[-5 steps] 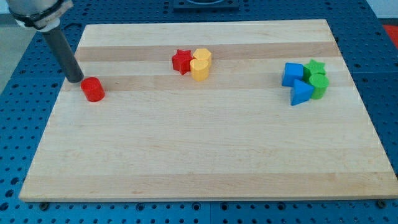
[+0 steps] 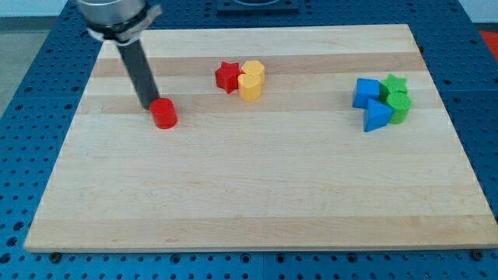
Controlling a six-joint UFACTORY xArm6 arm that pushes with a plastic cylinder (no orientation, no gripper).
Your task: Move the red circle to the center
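- Pale wooden board (image 2: 257,202) on blue perforated table (image 2: 31,93).
- My tip (image 2: 148,104) holding nothing, touching red circle (image 2: 164,113) at its upper-left.
- Red circle left of centre, well apart from other blocks.

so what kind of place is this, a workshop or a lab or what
Probably a robotics lab bench. A wooden board sits on a blue perforated table, small coloured blocks such as the red circle lie on the board, and my tip touches that block's upper-left side.
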